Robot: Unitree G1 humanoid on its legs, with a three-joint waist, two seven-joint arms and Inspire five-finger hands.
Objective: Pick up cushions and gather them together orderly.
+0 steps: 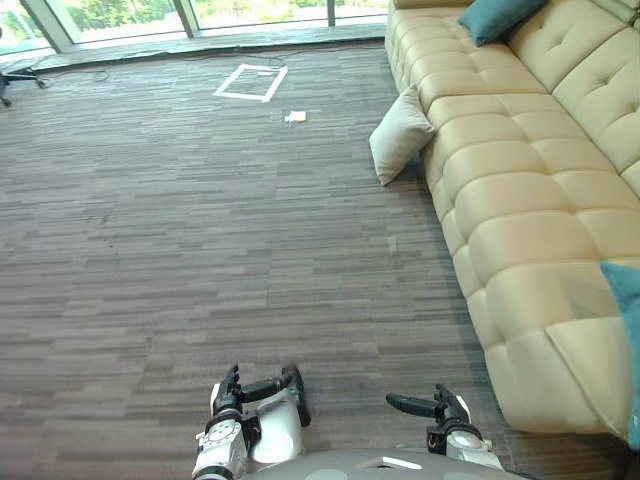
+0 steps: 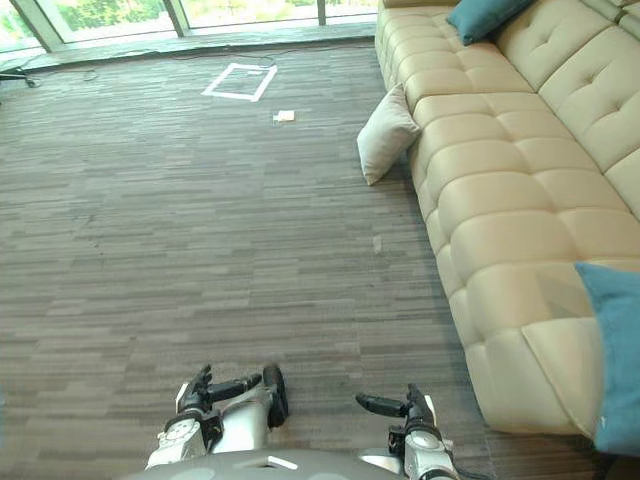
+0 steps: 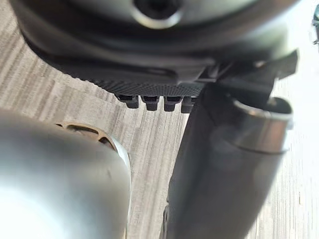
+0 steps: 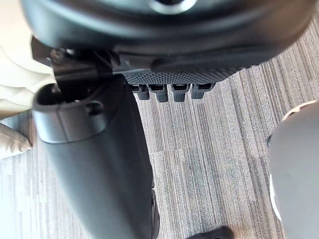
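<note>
One beige cushion (image 1: 400, 135) on the floor (image 1: 200, 250), propped on edge against the sofa (image 1: 520, 200) front, long axis roughly 12-to-6 | far off at 1 o'clock of both hands | right hand (image 1: 430, 408) nearer than left hand (image 1: 262, 390) | fingers (image 1: 400, 403) of both relaxed, holding nothing | teal cushions (image 1: 495, 15) lie on the sofa seat

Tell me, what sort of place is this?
Probably a lounge or office lobby: a long cream sofa with a teal cushion, a beige cushion on the grey carpet, and big windows along the far wall.
</note>
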